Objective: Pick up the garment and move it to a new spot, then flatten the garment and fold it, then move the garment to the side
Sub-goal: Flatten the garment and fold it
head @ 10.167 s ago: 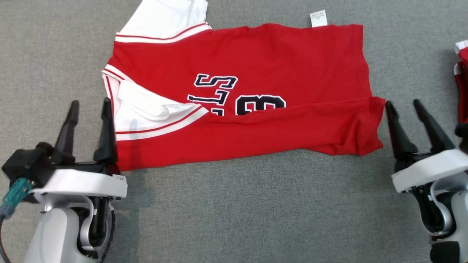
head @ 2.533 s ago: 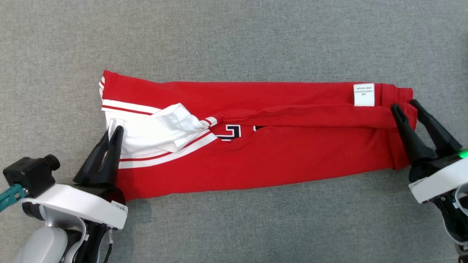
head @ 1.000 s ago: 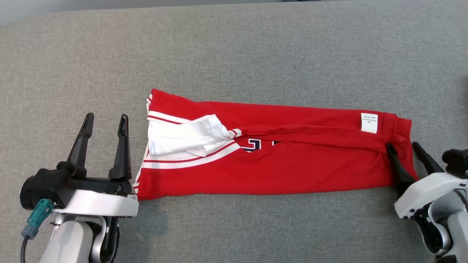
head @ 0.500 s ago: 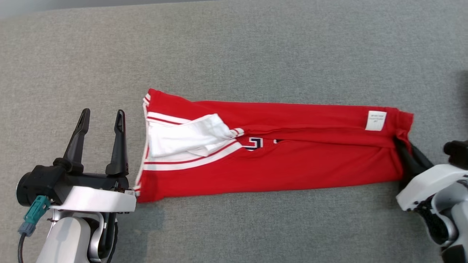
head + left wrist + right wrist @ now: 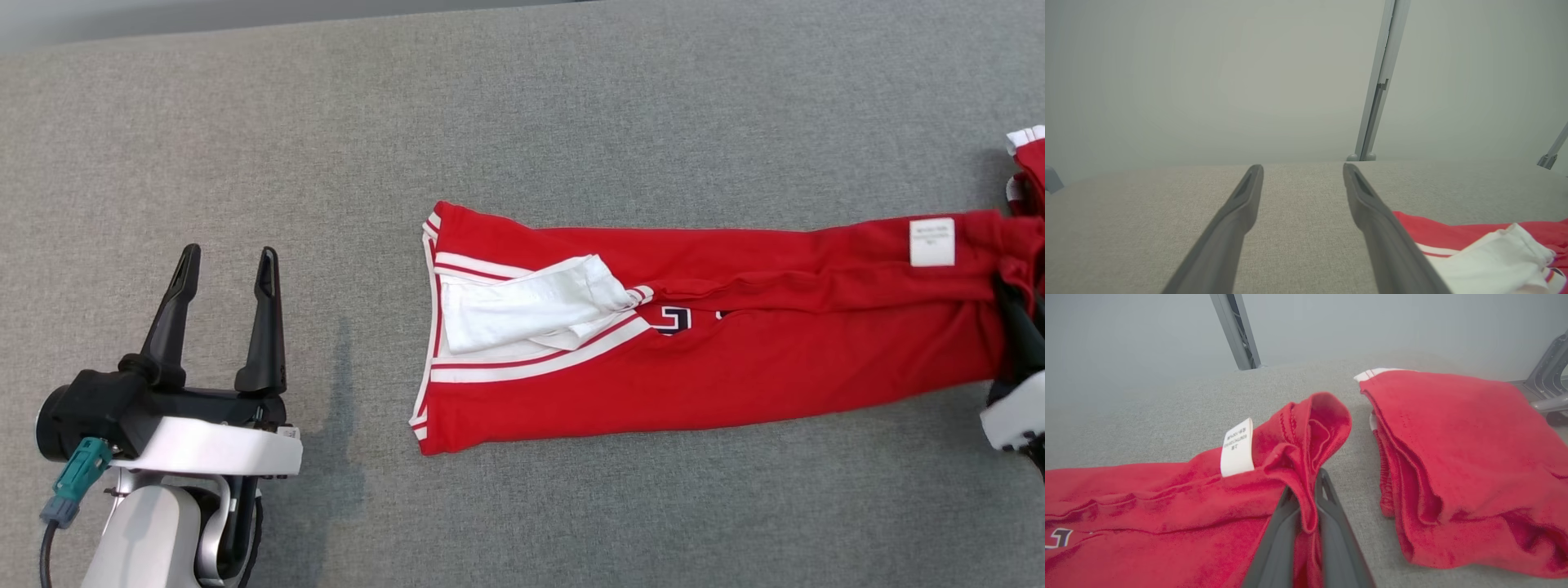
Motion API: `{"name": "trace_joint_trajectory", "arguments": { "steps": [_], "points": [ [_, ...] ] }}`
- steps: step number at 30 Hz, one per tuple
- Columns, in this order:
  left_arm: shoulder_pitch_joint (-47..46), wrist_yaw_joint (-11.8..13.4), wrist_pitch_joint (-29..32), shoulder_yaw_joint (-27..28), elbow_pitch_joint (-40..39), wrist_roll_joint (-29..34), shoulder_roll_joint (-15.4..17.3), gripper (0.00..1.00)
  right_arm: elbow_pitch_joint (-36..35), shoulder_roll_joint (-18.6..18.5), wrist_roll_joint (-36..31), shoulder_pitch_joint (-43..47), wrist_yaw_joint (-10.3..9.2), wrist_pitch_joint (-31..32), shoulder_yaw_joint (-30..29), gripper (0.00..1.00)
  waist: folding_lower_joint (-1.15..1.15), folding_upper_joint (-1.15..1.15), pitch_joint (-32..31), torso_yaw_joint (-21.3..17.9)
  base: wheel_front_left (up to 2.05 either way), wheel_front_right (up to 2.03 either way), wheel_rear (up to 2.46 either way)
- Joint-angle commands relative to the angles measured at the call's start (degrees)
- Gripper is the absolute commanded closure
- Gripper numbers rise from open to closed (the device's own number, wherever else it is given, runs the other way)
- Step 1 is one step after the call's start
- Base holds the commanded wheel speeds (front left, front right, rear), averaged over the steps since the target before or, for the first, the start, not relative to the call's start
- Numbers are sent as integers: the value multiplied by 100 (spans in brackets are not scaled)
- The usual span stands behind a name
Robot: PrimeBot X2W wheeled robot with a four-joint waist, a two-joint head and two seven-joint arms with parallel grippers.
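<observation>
1. Grey woven fabric [image 5: 522, 106] covers the work surface, with a pale wall [image 5: 1208, 73] behind its far edge.
2. On it lies the garment [image 5: 735, 376], a red jersey with white and red striped trim, folded into a long narrow band. It runs from the middle of the head view to the right edge.
3. A white sleeve [image 5: 531, 306] lies crumpled on top at the band's left end. Part of a dark letter [image 5: 673, 318] shows at the fold line, and a white label [image 5: 931, 242] sits near the right end.
4. The right gripper [image 5: 1306, 486] is clamped on the garment's right end. Its two fingers are pinched together with a fold of red cloth between them, and the hem bunches up above the tips.
5. Just beside that end is a folded pile [image 5: 1453, 449] of red cloth with white trim.
6. The left gripper [image 5: 229, 251] hovers well to the left of the garment, fingers spread wide and holding nothing.
7. A grey metal post [image 5: 1378, 81] rises behind the surface in the left wrist view.
</observation>
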Motion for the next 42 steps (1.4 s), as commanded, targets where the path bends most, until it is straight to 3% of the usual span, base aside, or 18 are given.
{"name": "trace_joint_trajectory", "arguments": {
  "steps": [1, 9, 14, 19, 24, 33, 35, 36, 42],
  "points": [
    [-20, -22, -3, 33, 16, 42, 7, 0, -206, 42, -81, -125, -8, 80, 17, 100, 0, 0, -13, -13, 0, 0, 0],
    [-43, -58, -3, 7, 73, 103, 7, 0, -1739, 699, -239, -484, -8, 826, 485, 100, 0, 0, -74, 25, 0, 0, 0],
    [-129, -110, -3, -74, 132, 112, -48, 0, -2114, 1363, -424, -793, -8, 1108, 1177, 100, 0, 0, -71, 175, 0, 0, 0],
    [-200, -181, -3, -152, 206, 131, -143, 0, -1698, 1842, -564, -1089, -8, 931, 1916, 100, 0, 0, -11, 399, 0, 0, 0],
    [-269, -255, -3, -211, 278, 154, -230, 0, -1113, 1950, -528, -1282, -8, 642, 2460, 100, 0, 0, 57, 595, 0, 0, 0],
    [-422, -366, -3, -267, 395, 258, -422, 0, 129, 1961, 136, -1825, -8, -156, 3257, 100, 0, 0, 228, 816, 0, 0, 0],
    [-434, -397, -3, -261, 418, 290, -450, 0, 333, 1960, 229, -1959, -8, -276, 3370, 40, 0, 0, 250, 819, 0, 0, 0],
    [-438, -409, -3, -255, 427, 295, -461, 0, 403, 1962, 291, -2018, -8, -337, 3450, 0, 0, 0, 259, 814, 0, 0, 0],
    [-472, -451, -3, -171, 449, 372, -501, 0, 425, 1960, 465, -2326, -8, -724, 3778, 0, 0, 0, 279, 685, 0, 0, 0]
  ]
}}
